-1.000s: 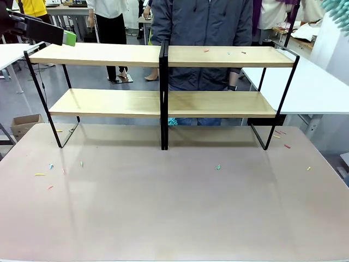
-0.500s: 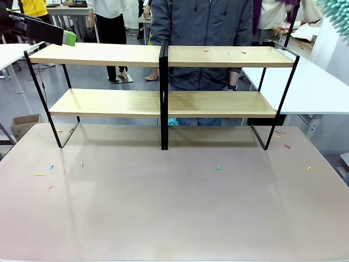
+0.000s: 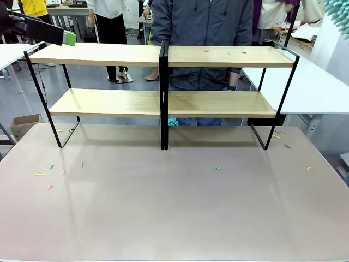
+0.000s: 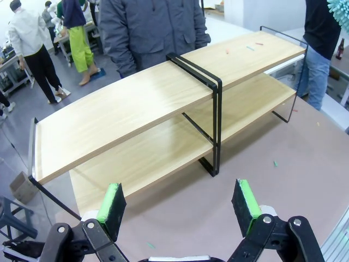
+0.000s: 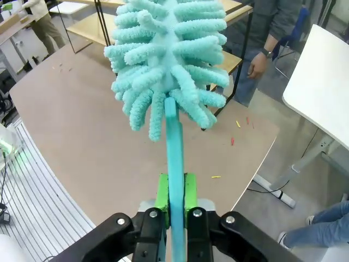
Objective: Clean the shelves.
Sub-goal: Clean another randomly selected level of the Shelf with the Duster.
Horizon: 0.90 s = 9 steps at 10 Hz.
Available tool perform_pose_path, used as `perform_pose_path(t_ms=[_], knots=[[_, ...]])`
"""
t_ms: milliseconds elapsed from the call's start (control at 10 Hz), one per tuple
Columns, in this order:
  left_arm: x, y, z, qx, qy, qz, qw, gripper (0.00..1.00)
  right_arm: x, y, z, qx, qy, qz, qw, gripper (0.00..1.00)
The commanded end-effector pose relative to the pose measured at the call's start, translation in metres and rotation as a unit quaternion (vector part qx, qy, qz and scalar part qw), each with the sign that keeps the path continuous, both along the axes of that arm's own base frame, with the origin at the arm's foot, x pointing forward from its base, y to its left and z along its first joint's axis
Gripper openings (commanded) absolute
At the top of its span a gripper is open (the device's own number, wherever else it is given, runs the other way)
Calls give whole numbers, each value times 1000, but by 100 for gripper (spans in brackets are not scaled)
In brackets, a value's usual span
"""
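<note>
The shelves (image 3: 163,101), four light wooden boards on a black frame, stand across the far half of the table. Small coloured scraps (image 3: 228,53) lie on the upper right board. My left gripper (image 3: 68,38) hovers above the rack's top left corner. In the left wrist view it (image 4: 179,203) is open, looking down on the shelves (image 4: 136,109), with nothing between its green pads. My right gripper (image 5: 175,192) is shut on the handle of a teal fluffy duster (image 5: 169,60). The duster's head (image 3: 338,13) shows high at the right, beyond the rack's right end.
A person in a dark jacket (image 3: 202,33) stands right behind the shelves. Coloured scraps lie on the brown table (image 3: 174,207), at the left (image 3: 50,166), middle (image 3: 218,167) and right (image 3: 287,146). A white table (image 3: 311,87) stands at the right, and a cardboard box (image 3: 22,124) sits on the floor at the left.
The duster head at the top right has shifted slightly. The left gripper and the shelves have not moved.
</note>
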<state>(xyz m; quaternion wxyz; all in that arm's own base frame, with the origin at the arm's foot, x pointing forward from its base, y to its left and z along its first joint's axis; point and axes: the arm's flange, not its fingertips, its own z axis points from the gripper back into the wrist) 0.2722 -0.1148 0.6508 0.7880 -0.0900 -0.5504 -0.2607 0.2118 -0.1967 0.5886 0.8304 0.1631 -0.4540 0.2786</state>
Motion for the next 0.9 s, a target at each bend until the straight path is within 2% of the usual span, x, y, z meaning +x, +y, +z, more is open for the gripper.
perform_pose_path(t_ms=[0,600,700,800], knots=[[0,1,-1,-3,0,0,1000,100,-2,0,4,5,-9,5,1000,12],[0,1,-1,-3,0,0,1000,100,-2,0,4,5,-9,5,1000,12],[0,1,-1,-3,0,0,1000,100,0,0,0,0,0,0,1000,12],[0,1,-1,-3,0,0,1000,100,17,57,20,-85,27,9,996,12]])
